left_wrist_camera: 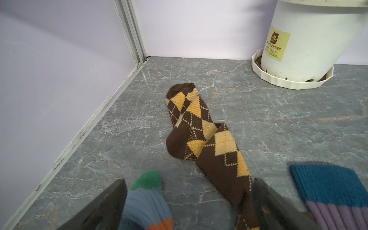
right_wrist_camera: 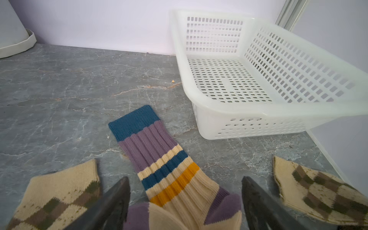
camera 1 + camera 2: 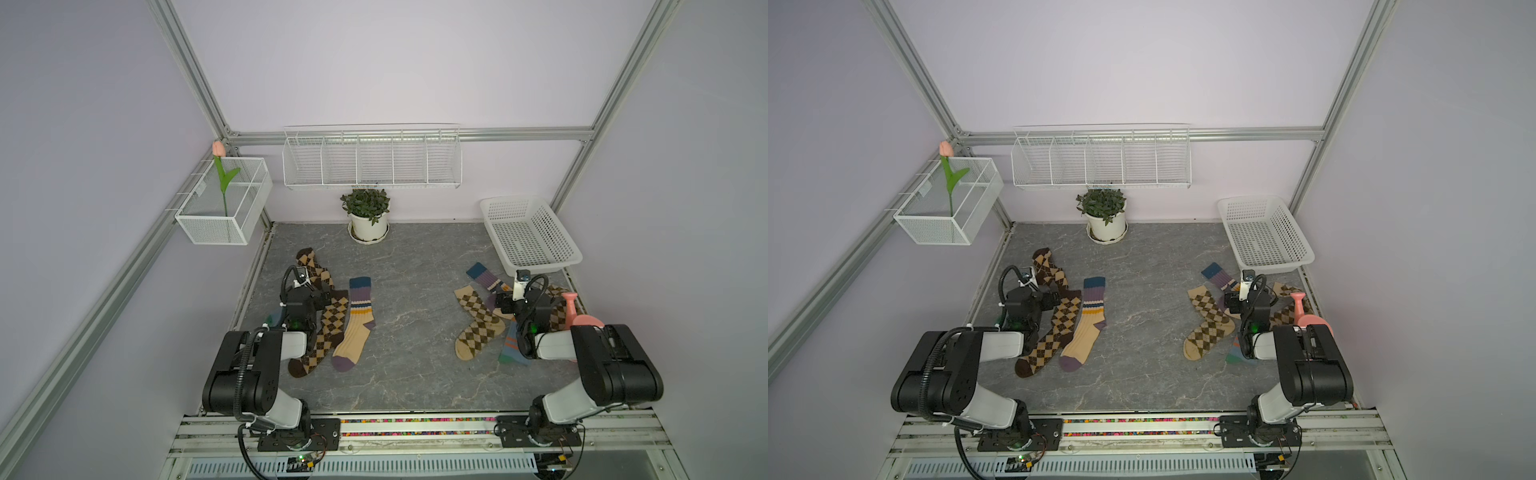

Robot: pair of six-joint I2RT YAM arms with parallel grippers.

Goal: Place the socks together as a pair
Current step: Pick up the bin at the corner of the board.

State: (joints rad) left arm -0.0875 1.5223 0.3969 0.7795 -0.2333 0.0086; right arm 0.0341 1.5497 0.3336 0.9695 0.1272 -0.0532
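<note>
Looking down in both top views, we find the socks in two groups on the grey table point(image 3: 415, 270). At the left of the frame a dark-brown argyle sock point(image 3: 313, 268) meets a second dark-brown argyle sock point(image 3: 326, 328) end to end. A cream ribbed sock point(image 3: 356, 328) lies just beside them, its purple toe toward the lower edge. The left gripper point(image 3: 323, 297) sits over the spot where the brown socks meet. A blue sock with orange stripes point(image 3: 272, 319) peeks out beside that arm.

At the right of the frame a tan argyle sock point(image 3: 476, 326) lies near a second cream ribbed sock point(image 3: 484, 280), whose blue cuff points to the upper left, past the left side of the white basket point(image 3: 559, 232). The right gripper point(image 3: 501, 301) is over that sock. A second blue sock point(image 3: 510, 353) and a second tan argyle sock point(image 3: 557, 309) are partly hidden by the right arm, beside the pink watering can point(image 3: 577, 316).

From the left wrist, we see the claw released, jaws spread wide and clamping nothing. The blue sock's green toe lies just inside one finger, and the dark-brown argyle sock runs ahead toward the wall corner, well apart from the potted plant point(image 1: 310, 45).

From the right wrist, that claw is also released, its wide jaws astride the second cream ribbed sock. A tan argyle sock lies outside each finger.
</note>
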